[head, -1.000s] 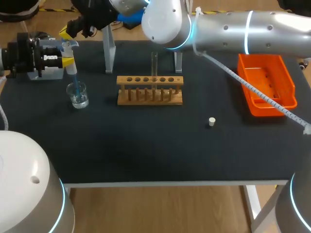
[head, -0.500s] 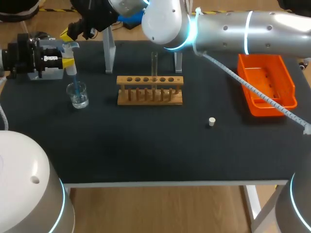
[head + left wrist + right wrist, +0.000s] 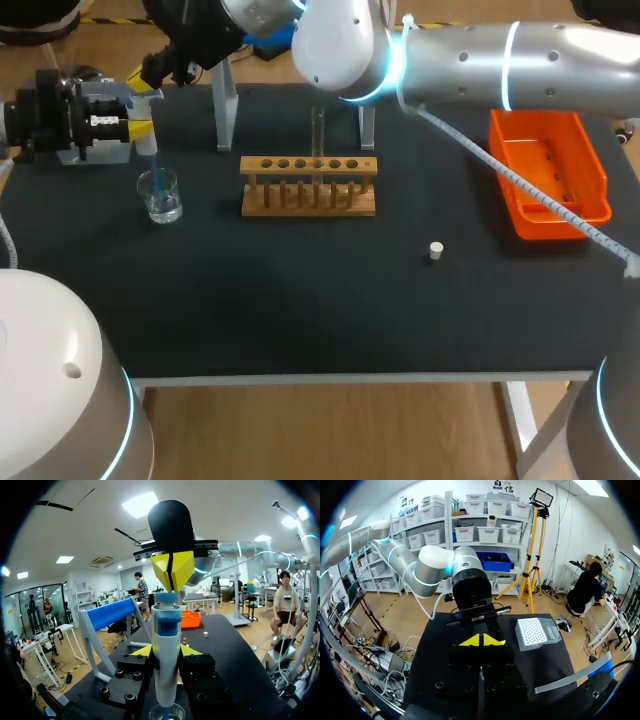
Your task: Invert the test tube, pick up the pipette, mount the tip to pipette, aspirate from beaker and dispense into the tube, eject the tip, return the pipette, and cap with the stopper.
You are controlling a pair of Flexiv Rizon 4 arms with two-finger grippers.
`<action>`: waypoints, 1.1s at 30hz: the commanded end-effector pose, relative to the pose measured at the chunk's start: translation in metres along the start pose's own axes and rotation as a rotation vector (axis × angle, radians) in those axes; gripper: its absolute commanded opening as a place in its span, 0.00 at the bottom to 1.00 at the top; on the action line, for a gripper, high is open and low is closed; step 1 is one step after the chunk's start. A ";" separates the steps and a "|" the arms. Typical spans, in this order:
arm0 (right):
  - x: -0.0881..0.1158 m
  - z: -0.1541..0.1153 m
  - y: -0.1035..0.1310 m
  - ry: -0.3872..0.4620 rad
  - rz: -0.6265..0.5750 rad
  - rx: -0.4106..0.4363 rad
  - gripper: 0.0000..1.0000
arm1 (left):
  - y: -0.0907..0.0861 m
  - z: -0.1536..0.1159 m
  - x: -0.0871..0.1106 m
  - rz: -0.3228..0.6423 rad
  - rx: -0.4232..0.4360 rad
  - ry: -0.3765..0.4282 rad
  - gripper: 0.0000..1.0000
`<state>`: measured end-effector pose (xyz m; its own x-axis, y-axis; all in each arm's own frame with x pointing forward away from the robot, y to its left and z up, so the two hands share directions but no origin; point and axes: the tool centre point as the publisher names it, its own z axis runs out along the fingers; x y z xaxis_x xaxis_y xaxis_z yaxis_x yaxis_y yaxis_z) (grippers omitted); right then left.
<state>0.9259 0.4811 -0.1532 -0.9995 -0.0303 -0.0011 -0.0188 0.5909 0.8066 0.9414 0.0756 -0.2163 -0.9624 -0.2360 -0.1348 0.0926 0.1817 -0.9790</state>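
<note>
My left gripper [image 3: 140, 128] is shut on the white-and-blue pipette [image 3: 166, 650], holding it upright at the table's far left. The pipette's tip dips into the small glass beaker [image 3: 160, 196], which holds clear liquid. My right arm reaches across from the right. Its gripper [image 3: 172, 580] is shut, with its yellow tips pointing down onto the pipette's blue plunger top [image 3: 166, 599]. In the right wrist view that gripper [image 3: 481, 640] shows closed tips and nothing between them. The test tube [image 3: 318, 135] stands upright in the wooden rack [image 3: 309, 186]. The white stopper [image 3: 435, 250] lies on the mat.
An orange tray [image 3: 585, 170] sits at the right edge. The grey stand [image 3: 226, 105] with a blue top rises behind the rack, close to my right arm. A white tip box [image 3: 534, 631] rests on the table near the left arm's side.
My right gripper has edged slightly down above the pipette. The left gripper, pipette and beaker have stayed put.
</note>
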 end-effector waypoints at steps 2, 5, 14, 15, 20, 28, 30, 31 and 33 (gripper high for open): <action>-0.004 0.006 -0.002 0.012 0.002 0.020 0.00 | -0.004 0.000 -0.001 0.001 0.001 -0.002 0.00; -0.004 0.006 -0.003 0.017 0.003 0.027 0.00 | -0.004 0.000 -0.001 0.001 0.001 -0.002 0.00; -0.005 0.007 -0.003 0.016 0.000 0.032 0.00 | -0.004 0.000 -0.001 0.001 0.001 -0.002 0.00; -0.005 0.007 -0.003 0.016 -0.001 0.031 0.00 | -0.004 0.000 -0.001 0.001 0.001 -0.002 0.00; -0.005 0.007 -0.001 0.016 -0.002 0.029 0.00 | -0.004 0.000 -0.001 0.001 0.001 -0.002 0.00; -0.005 -0.005 0.015 0.016 -0.008 -0.027 0.00 | -0.004 0.000 -0.001 0.001 0.001 -0.002 0.00; -0.005 -0.009 0.019 0.018 -0.014 -0.032 0.00 | -0.004 0.000 -0.001 0.001 0.001 -0.002 0.00; -0.005 -0.011 0.021 0.019 -0.017 -0.035 0.00 | -0.004 0.000 -0.001 0.001 0.001 -0.002 0.00; -0.006 -0.018 0.024 0.014 -0.016 -0.047 0.28 | -0.004 0.000 -0.001 0.001 0.001 -0.002 0.00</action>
<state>0.9316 0.4880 -0.1291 -0.9988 -0.0491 -0.0054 -0.0316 0.5514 0.8336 0.9427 0.0751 -0.2135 -0.9620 -0.2365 -0.1366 0.0951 0.1788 -0.9793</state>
